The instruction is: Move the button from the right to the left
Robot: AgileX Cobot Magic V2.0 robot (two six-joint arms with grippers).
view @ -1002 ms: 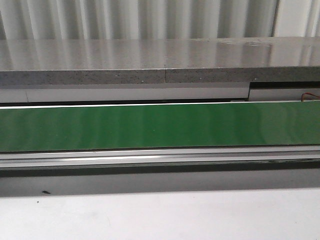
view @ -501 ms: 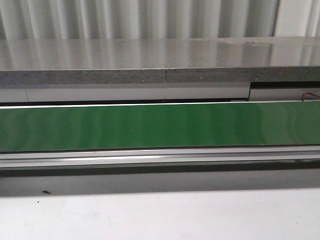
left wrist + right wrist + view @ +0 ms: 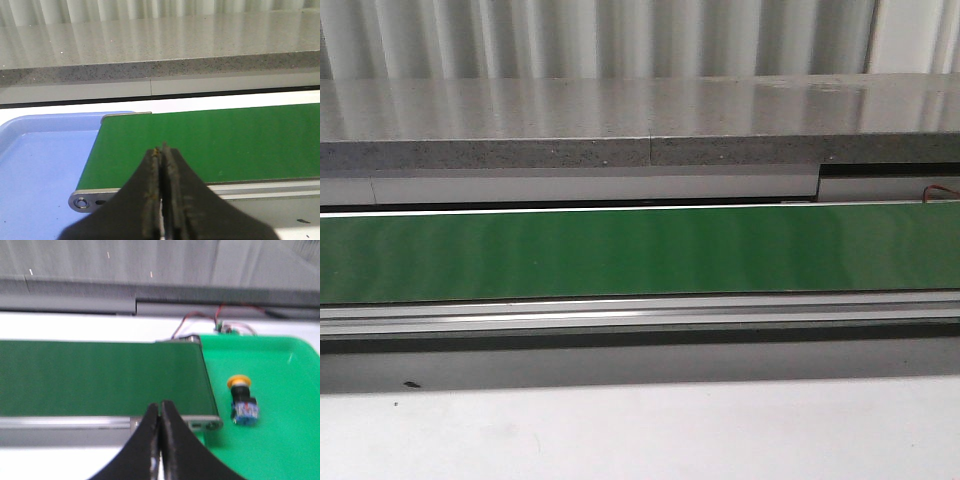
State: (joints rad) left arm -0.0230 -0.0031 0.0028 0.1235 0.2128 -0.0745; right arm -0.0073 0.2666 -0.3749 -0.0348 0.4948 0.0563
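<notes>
The button [image 3: 242, 400], with a yellow cap, black collar and blue block, stands upright in a green tray [image 3: 280, 440] beside the right end of the green conveyor belt [image 3: 100, 377]. My right gripper [image 3: 160, 405] is shut and empty, in front of the belt's end, apart from the button. My left gripper [image 3: 162, 149] is shut and empty, over the left end of the belt [image 3: 210, 142], next to a blue tray [image 3: 40, 165]. In the front view only the belt [image 3: 640, 250] shows; neither gripper nor the button is in it.
A grey stone ledge [image 3: 640, 120] runs behind the belt, with a corrugated wall above it. An aluminium rail [image 3: 640, 315] lines the belt's near side. Red and black wires [image 3: 220, 320] sit behind the green tray. White table surface [image 3: 640, 430] lies in front.
</notes>
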